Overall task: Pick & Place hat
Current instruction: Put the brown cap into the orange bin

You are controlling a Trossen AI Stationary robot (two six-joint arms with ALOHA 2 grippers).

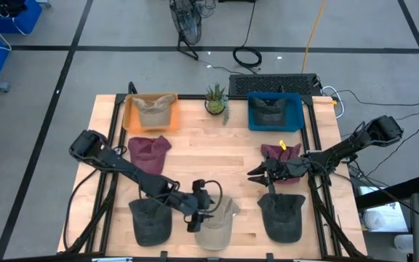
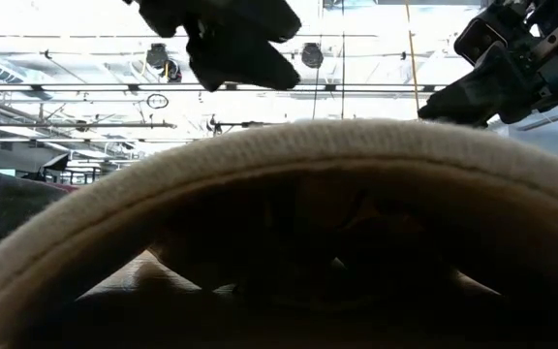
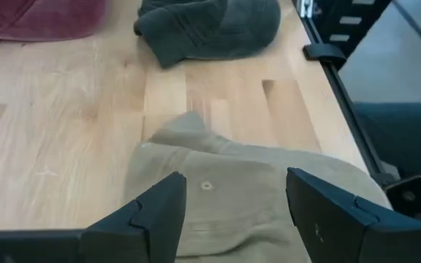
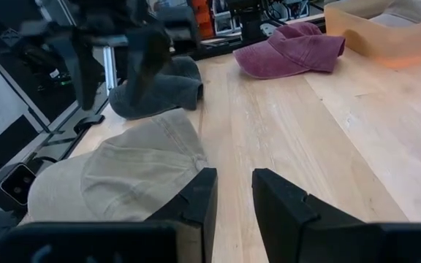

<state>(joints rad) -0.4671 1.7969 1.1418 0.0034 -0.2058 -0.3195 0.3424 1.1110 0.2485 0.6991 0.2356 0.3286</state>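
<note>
A beige cap lies flat on the table by the near edge, and its brim fills the low view. My left gripper hangs open just above it. In the left wrist view its fingers stand on either side of the crown without touching. The low view shows this gripper clear above the cap. My right gripper waits right of centre. It is narrowly open, holds nothing and points left across the table, past the beige cap.
Dark grey caps lie to either side of the beige one. Maroon caps lie farther back. At the far edge stand an orange bin holding a beige cap, a blue bin holding a dark cap, and a small plant.
</note>
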